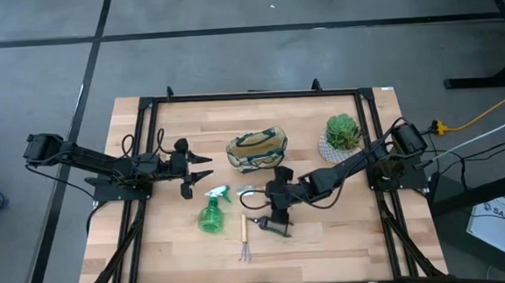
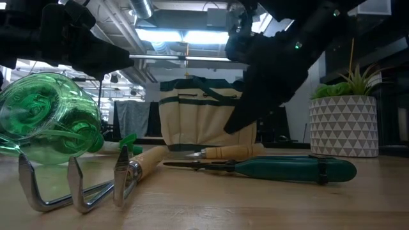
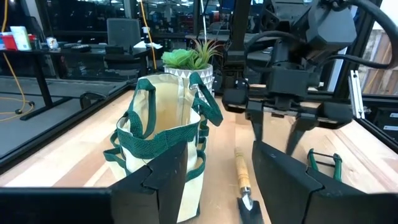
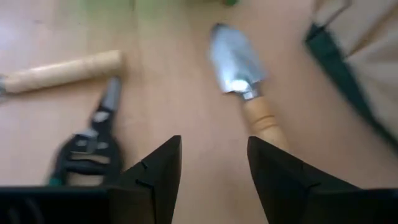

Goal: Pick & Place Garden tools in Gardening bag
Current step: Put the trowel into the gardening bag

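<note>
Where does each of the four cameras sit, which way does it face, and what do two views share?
High: above the table, looking straight down; both arms show.
Low: at table-top height, looking across the rake and shears; arms hang above.
Left wrist: on the left arm, facing the gardening bag past its own open left hand.
Right wrist: looking down past the open right hand.
Shared: right wrist and left wrist both show the trowel.

Two dark, near-black arms, slim jointed links from blocky bases. Black cables looped alongside each base. Left claw (image 1: 196,168) ended in two flat, angular black fingers (image 3: 163,180) with stepped inner edges; right claw (image 1: 279,217) the same matte black, wedge-shaped fingers (image 4: 155,168). Boxy black housing behind the right claw's fingers.
</note>
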Controlling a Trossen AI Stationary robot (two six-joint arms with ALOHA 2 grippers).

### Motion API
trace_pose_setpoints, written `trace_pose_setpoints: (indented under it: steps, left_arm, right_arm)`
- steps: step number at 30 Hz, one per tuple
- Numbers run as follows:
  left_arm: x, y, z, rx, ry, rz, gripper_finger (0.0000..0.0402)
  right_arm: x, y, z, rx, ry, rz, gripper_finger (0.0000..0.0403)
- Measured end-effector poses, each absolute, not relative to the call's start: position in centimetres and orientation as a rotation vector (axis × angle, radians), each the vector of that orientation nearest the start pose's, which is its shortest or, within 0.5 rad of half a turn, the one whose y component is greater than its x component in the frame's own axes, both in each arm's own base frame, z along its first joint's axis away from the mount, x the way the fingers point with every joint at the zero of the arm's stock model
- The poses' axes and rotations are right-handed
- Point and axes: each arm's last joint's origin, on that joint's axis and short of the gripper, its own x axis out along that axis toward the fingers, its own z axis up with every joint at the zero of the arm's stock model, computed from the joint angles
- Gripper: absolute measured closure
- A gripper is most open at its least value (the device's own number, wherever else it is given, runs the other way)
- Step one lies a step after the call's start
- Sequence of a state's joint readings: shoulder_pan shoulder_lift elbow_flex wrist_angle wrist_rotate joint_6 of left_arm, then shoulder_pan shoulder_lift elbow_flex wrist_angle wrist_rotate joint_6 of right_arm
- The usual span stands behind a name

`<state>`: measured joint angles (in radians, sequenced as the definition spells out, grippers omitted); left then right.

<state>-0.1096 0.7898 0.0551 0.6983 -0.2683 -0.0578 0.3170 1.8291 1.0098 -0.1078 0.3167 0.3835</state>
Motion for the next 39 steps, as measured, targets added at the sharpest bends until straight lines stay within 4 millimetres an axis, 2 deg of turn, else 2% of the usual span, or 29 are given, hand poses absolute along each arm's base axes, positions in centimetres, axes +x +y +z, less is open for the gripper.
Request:
trace_pose_setpoints:
  steps: [12,18,23,32,35,39]
  left_arm:
    - [15.2,-0.9,16.8,-0.051,0.031,0.16,0.0226]
    - [15.2,-0.9,16.8,-0.051,0.031,0.16,0.0225]
    - [15.2,-0.9,16.8,-0.051,0.031,0.16,0.0225]
    - [15.2,-0.9,16.6,-0.047,0.053,0.16,0.0225]
    - [15.2,-0.9,16.6,-0.047,0.053,0.161,0.0224]
    - [15.2,-0.9,16.5,-0.046,0.055,0.161,0.0226]
  right_arm:
    - [34.4,6.8,13.7,-0.098,0.961,-0.194,0.0216]
    - [34.7,5.4,13.6,-0.121,0.995,-0.05,0.0216]
    - [34.8,4.8,13.0,-0.137,1.018,-0.044,0.0216]
    - [35.0,5.7,11.8,-0.091,1.039,0.002,0.0221]
    - [34.8,6.5,11.8,-0.074,1.039,-0.001,0.0244]
    - [34.5,7.9,11.8,-0.038,1.045,0.012,0.0298]
